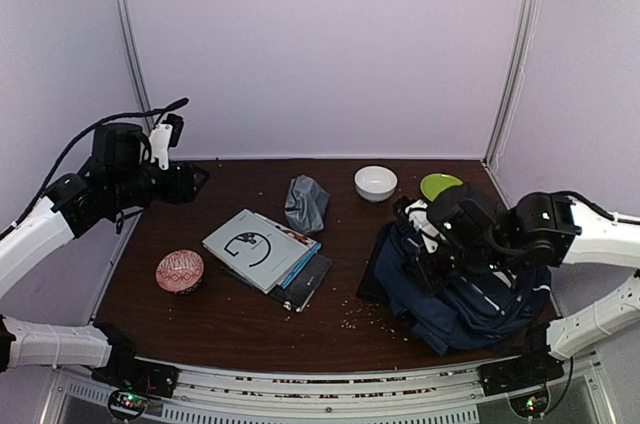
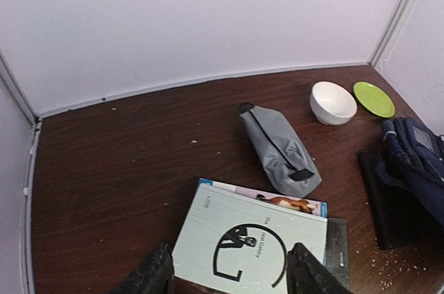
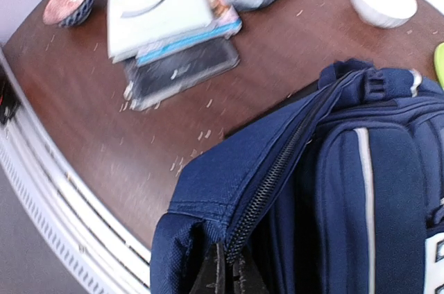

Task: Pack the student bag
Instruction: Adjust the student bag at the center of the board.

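Observation:
The student bag (image 1: 470, 296) is a navy backpack with white stripe trim, slumped on the right side of the table. It fills the right wrist view, where the bag (image 3: 374, 190) has a dark zipper (image 3: 291, 162) running along its raised edge. My right gripper (image 3: 232, 274) is shut on the bag's fabric edge beside that zipper. From above, the right gripper (image 1: 428, 262) sits at the bag's left side. My left gripper (image 1: 196, 182) hangs open above the table's far left. In its own view the left gripper (image 2: 232, 277) holds nothing and hovers over the books.
A stack of books (image 1: 262, 249) with a dark flat case (image 1: 308, 284) under it lies mid-table. A grey pouch (image 1: 306, 202) lies behind the stack. A white bowl (image 1: 375, 182) and green plate (image 1: 440, 185) sit at the back right. A red patterned bowl (image 1: 180, 271) is front left. Crumbs dot the table.

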Controlling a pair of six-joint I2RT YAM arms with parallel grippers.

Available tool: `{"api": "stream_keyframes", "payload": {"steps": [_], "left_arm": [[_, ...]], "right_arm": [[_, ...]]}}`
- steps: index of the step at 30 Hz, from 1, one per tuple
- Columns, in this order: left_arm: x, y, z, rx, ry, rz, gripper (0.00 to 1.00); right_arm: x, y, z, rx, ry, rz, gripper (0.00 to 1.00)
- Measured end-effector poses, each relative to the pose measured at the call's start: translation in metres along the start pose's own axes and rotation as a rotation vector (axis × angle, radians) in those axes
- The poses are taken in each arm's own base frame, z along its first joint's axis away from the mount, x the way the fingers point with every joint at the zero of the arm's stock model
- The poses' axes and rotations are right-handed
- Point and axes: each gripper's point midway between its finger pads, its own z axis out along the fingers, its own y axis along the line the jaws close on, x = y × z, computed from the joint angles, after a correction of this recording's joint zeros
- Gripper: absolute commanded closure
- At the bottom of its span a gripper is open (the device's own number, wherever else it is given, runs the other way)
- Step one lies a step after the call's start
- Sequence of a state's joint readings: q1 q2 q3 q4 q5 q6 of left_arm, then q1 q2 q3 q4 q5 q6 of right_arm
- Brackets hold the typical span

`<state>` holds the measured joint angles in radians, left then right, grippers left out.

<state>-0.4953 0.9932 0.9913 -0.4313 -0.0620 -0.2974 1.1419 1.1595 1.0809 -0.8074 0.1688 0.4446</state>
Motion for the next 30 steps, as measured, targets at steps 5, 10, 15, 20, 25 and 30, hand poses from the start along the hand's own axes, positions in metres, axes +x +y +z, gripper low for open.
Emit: {"api": "stream_keyframes", "payload": {"steps": [5,10,15,20,25,30], "left_arm": [[0.007,-0.055,0.005,0.141,0.061,0.068,0.07],[0.021,-0.102,0.004,0.256,0.115,0.081,0.07],[0.056,-0.158,0.010,0.351,0.216,0.134,0.07],[0.080,-0.212,0.028,0.412,0.298,0.179,0.08],[0.084,-0.243,0.057,0.442,0.327,0.150,0.09],[0.079,-0.302,0.094,0.519,0.331,0.152,0.09]], "right_arm": [[0.063,0.021,0.002,-0.061,0.064,-0.031,1.00],[0.104,0.027,0.010,-0.064,0.122,-0.026,0.88],[0.110,0.031,0.006,-0.058,0.121,0.022,0.37],[0.087,0.011,-0.016,0.001,0.011,0.130,0.31],[0.048,-0.035,-0.061,0.098,-0.207,0.411,0.32],[0.059,-0.081,-0.076,0.217,-0.305,0.591,0.33]]}}
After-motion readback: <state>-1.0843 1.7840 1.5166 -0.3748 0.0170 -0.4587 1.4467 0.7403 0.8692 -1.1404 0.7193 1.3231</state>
